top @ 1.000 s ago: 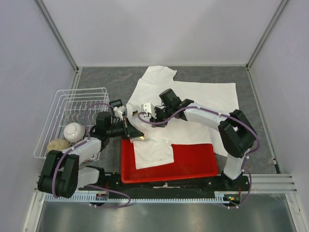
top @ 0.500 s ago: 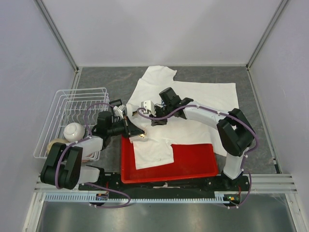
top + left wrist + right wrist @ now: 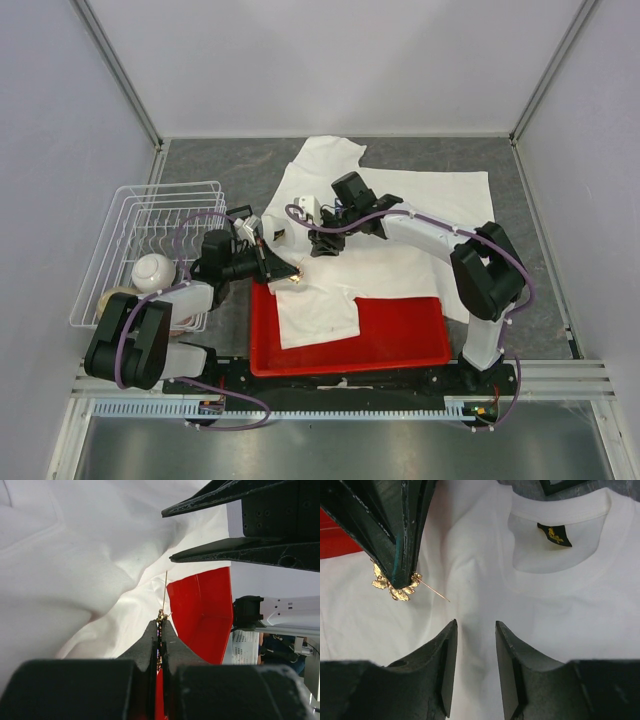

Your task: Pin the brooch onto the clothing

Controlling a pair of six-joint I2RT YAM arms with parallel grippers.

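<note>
Two grippers in play, both low over the one white T-shirt (image 3: pixel 420 205). My left gripper (image 3: pixel 160 628) is clamped tight, pads pressed flat together, and pinched between the tips is the single brooch (image 3: pixel 395 588), a little gold leafy ornament. Its gold edges poke out either side of my fingertips. One thin pin (image 3: pixel 434 590) sticks out from it, slanting toward my other hand, the point bare over the cloth.

My right gripper (image 3: pixel 475 626) is parted, a narrow gap between the jaws, nothing in it. It sits just beside the pin's point, tips down by a soft ridge of shirt that runs up into the gap. I cannot tell whether the tips touch the fabric.

From the wrist view I see the shirt's neck opening, with one small black label (image 3: pixel 555 534) inside the collar.

From above, the shirt's near part drapes into the one red tray (image 3: pixel 405 338) at the near edge, the rest spread out on the grey table (image 3: pixel 215 165). The brooch hangs right over the tray's far left corner, just above the cloth.

Off to my left stands one white wire basket (image 3: pixel 140 205) with two round items in it, one white (image 3: pixel 154 272), one beige (image 3: pixel 117 296).
</note>
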